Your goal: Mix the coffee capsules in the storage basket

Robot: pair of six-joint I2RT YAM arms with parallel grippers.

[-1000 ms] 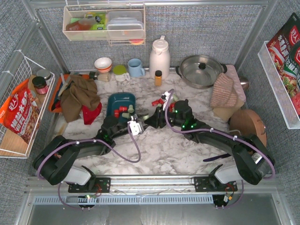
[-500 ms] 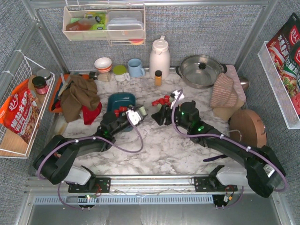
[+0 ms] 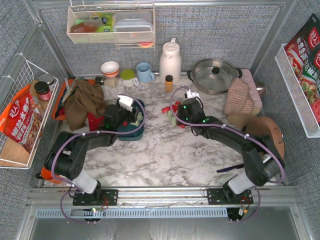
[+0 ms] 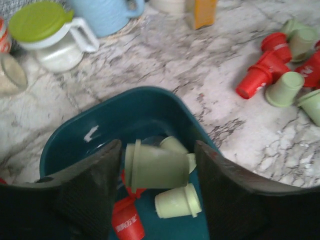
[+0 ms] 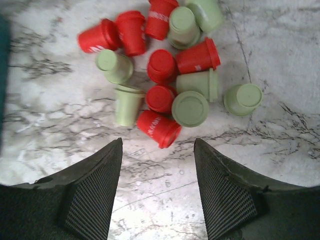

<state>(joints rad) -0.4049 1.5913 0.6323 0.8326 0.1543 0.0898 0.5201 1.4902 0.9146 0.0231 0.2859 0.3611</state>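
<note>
Cloth, brown and crumpled, lies by the worktop's left edge. Just right of it, left of the worktop's middle, sits the basket. The left gripper is low over its middle, jaws apart. Between the jaws a green capsule lies on its side atop other green and red ones; whether a finger touches it cannot be told. Beyond the basket, toward the far edge, stand a green-lidded jug and a blue mug. Right of the basket, near the worktop's middle, a heap of red and green capsules lies on the marble, some upright, some tipped. The right gripper hangs just short of the heap, jaws apart, holding nothing.
</note>
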